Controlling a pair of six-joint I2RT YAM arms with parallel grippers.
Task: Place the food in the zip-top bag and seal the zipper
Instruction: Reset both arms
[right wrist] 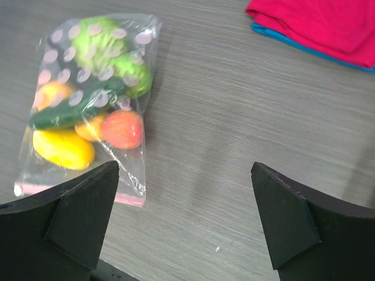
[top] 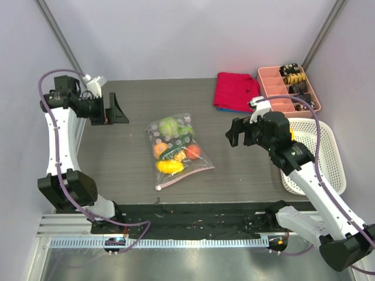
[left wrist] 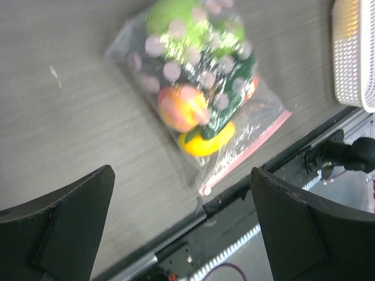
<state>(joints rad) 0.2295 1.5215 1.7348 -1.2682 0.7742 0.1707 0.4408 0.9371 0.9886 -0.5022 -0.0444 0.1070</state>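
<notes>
Clear dotted zip-top bag point(top: 177, 149), with the food point(top: 170, 165) inside, lay on the surface between the left end effector point(top: 116, 109) and right end effector point(top: 234, 133), both wide open, empty and well apart from it. Risk: the pink zipper point(top: 186, 173) may have been only partly pressed shut, so food could spill if the bag were lifted.

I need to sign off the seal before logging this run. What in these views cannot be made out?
- Zipper: whether it is pressed shut all along; too small in the top view, blurred in the left wrist view, partly behind a jaw in the right wrist view.
- Pink tray contents: too small, top view.
- Blue item under the red cloth: mostly covered, right wrist view.
</notes>
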